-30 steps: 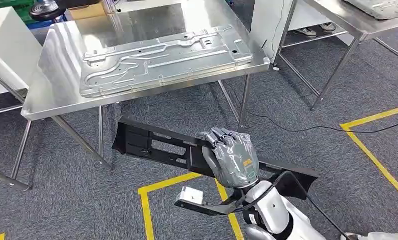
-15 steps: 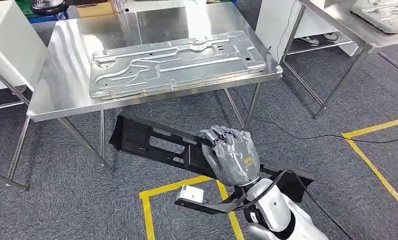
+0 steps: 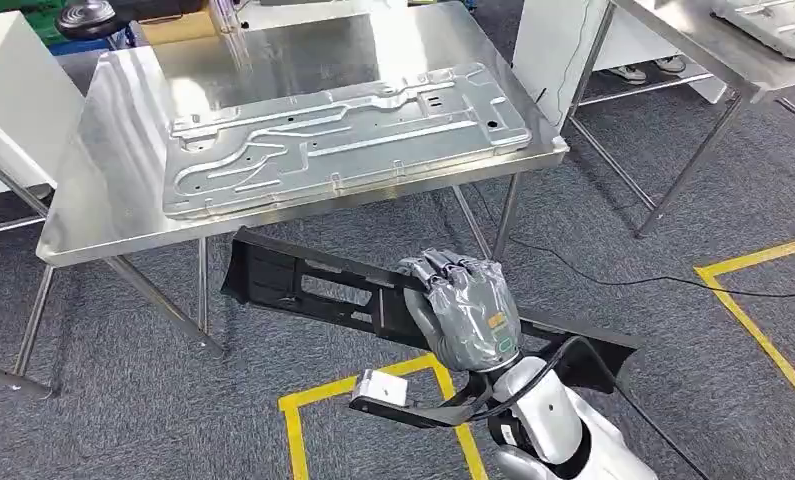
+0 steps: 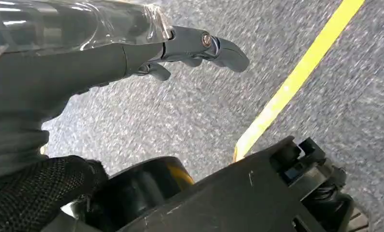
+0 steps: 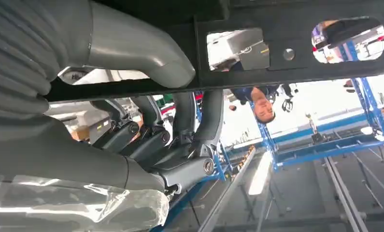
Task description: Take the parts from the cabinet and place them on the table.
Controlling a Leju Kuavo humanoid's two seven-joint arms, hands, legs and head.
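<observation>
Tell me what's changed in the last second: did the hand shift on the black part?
Nothing moved among the things; the whole picture shifted a little, so the camera moved. The right hand grips the long black part at the same spot as before, and the metal plate lies flat on the steel table as before.

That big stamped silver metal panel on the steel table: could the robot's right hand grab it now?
Probably not: the right hand already grips a long black plastic part, below the table edge, short of the panel.
</observation>
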